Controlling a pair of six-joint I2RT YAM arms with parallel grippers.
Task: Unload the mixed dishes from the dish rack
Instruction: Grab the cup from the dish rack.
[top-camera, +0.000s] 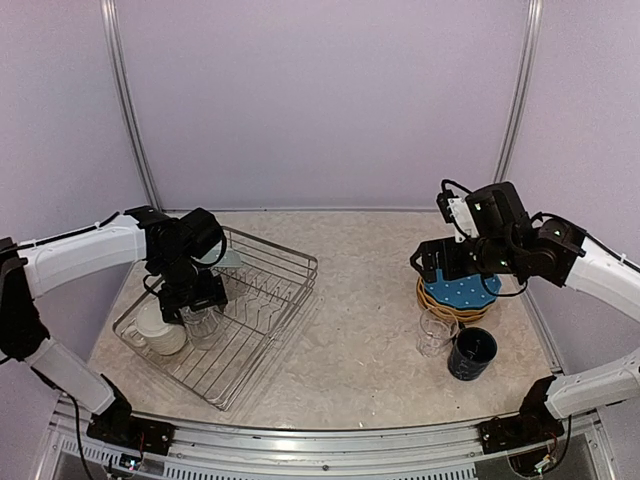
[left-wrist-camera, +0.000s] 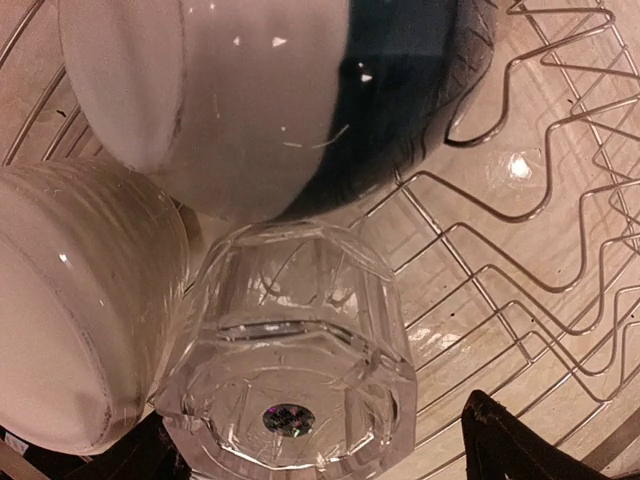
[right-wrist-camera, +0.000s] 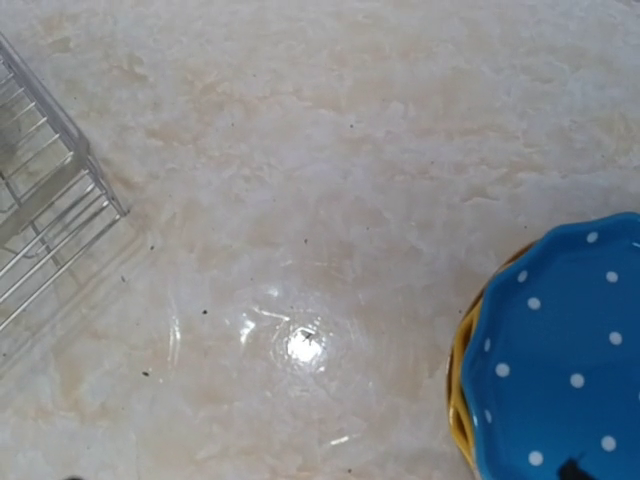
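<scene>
The left tool (top-camera: 193, 298) hangs inside the dish rack (top-camera: 285, 285), fingers spread either side of a clear glass (left-wrist-camera: 290, 380) beside a cream dish (left-wrist-camera: 70, 320) — not clamped on it. The right tool (top-camera: 432, 265) stands open over the blue dotted plate (top-camera: 462, 292) on the bench (top-camera: 360, 330), near a second glass (top-camera: 436, 332) and a navy mug (top-camera: 472, 352).

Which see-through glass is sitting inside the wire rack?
The glass on the left, next to the cream mug, is inside the dish rack. The other glass stands out on the table beside the navy mug.
</scene>
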